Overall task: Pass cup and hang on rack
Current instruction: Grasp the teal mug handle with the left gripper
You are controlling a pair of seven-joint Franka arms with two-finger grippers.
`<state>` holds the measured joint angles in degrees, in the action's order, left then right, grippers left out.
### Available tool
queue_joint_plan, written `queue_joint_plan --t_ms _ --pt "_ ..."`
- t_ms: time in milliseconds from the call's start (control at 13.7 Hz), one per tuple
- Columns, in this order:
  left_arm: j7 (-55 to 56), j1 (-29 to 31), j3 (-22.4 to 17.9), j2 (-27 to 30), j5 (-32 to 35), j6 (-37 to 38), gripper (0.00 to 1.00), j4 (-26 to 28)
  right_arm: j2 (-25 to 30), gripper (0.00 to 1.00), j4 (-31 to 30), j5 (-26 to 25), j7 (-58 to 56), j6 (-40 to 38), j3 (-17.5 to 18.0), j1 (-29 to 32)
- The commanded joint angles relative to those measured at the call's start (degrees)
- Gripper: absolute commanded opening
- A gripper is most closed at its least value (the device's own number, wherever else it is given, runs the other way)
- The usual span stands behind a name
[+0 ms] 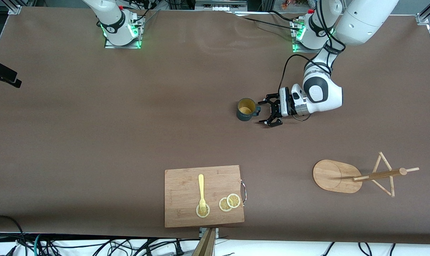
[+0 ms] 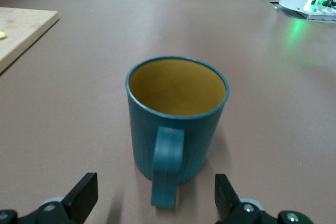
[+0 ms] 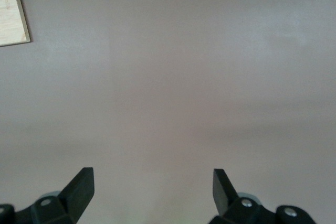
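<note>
The dark teal cup (image 1: pixel 246 109) with a yellow inside stands upright on the brown table, its handle turned toward my left gripper (image 1: pixel 267 110). That gripper is open and low, just beside the cup on the side toward the left arm's end. In the left wrist view the cup (image 2: pixel 176 119) is close ahead and its handle (image 2: pixel 168 166) points into the gap of the left gripper (image 2: pixel 156 199), untouched. The wooden rack (image 1: pixel 336 176) stands nearer the front camera, toward the left arm's end. My right gripper (image 3: pixel 152 192) is open and empty over bare table; it shows at the left edge of the front view.
A rectangular cutting board (image 1: pixel 186 192) lies near the front edge with a yellow fork (image 1: pixel 201 190) and lemon slices (image 1: pixel 229 202) on it. Its corner shows in the right wrist view (image 3: pixel 13 14). The black thing above the table's edge at the right arm's end is my right gripper.
</note>
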<state>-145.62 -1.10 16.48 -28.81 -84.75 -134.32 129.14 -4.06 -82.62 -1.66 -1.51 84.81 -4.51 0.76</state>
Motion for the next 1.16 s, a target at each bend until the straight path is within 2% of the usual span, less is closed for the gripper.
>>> queue_joint_plan --t_ms 0,146,291,873,946,1092 --pt "-4.7 -0.3 0.1 -0.1 -2.0 0.6 0.48 -0.6 0.2 1.0 -0.6 -0.9 -2.3 -0.7 0.8 1.2" --pt "-4.8 0.2 0.1 -0.8 -2.0 1.8 0.2 -0.8 0.1 1.0 -0.4 -0.9 -2.3 -1.1 0.9 1.2" --pt "-4.8 0.5 0.0 -1.1 -2.0 2.5 0.0 -0.7 0.1 1.0 -0.3 -0.7 -2.2 -1.1 1.2 0.9" --pt "-0.5 8.3 0.0 0.1 -0.9 10.2 0.0 -0.5 0.1 1.0 -0.3 -0.4 -2.4 -1.2 1.2 0.9" --pt "0.8 9.9 -0.3 0.3 -0.2 12.8 0.0 -0.4 0.1 1.0 -0.3 -0.4 -2.4 -1.2 1.2 0.9" --pt "6.0 13.9 -0.2 0.9 5.8 15.7 0.0 -0.5 0.1 1.0 -0.3 -0.4 -2.4 -1.2 1.2 0.8"
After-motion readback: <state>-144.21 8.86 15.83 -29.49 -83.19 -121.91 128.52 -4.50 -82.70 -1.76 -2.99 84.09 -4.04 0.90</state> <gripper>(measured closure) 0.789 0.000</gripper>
